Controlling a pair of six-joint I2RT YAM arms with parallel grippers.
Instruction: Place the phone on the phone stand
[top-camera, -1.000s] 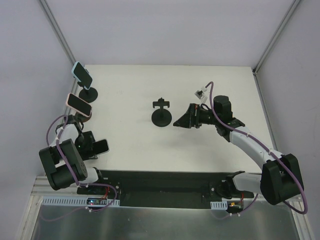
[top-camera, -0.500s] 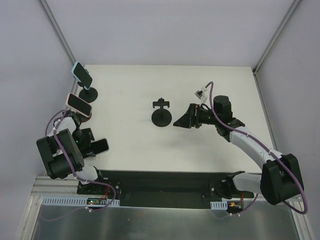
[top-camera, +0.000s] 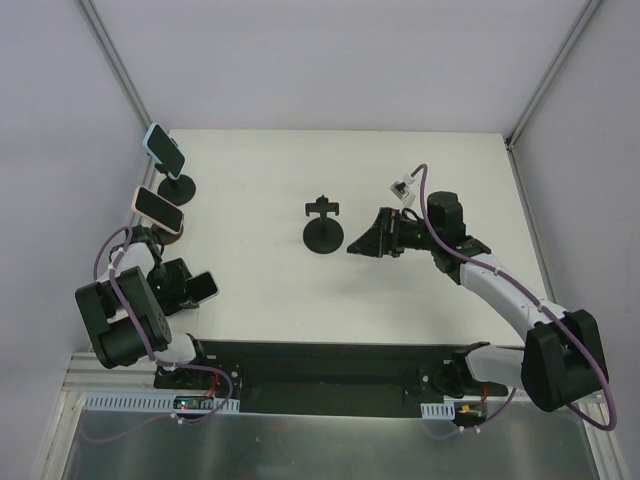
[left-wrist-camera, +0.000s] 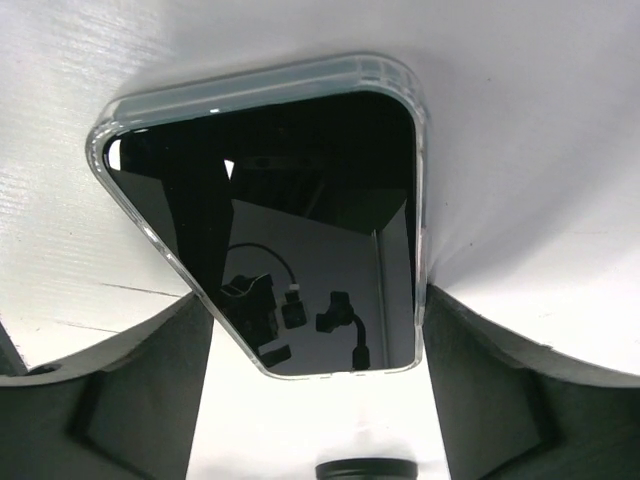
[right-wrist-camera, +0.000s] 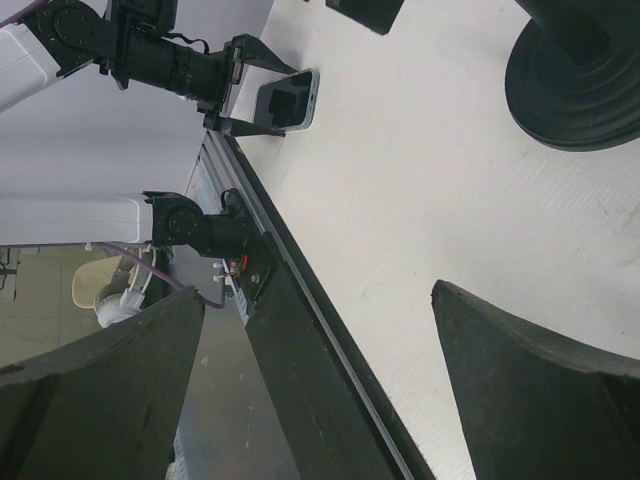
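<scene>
Jaws of the left gripper (top-camera: 190, 289) are closed on the phone (top-camera: 205, 286), by the near left edge of the table (top-camera: 260, 180). Farther right, the black stand (top-camera: 323, 236) is at the middle, and the right gripper (top-camera: 358, 243) just beside it has open jaws.

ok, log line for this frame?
left gripper shut on phone, near-left of table | right gripper open, right of empty phone stand | phone not yet on stand

phone stand (top-camera: 323, 232) standing mid-table (top-camera: 260, 190) | right pincer (top-camera: 360, 238) hovering just right of it | phone (top-camera: 203, 288) sitting far left, toward near edge
</scene>
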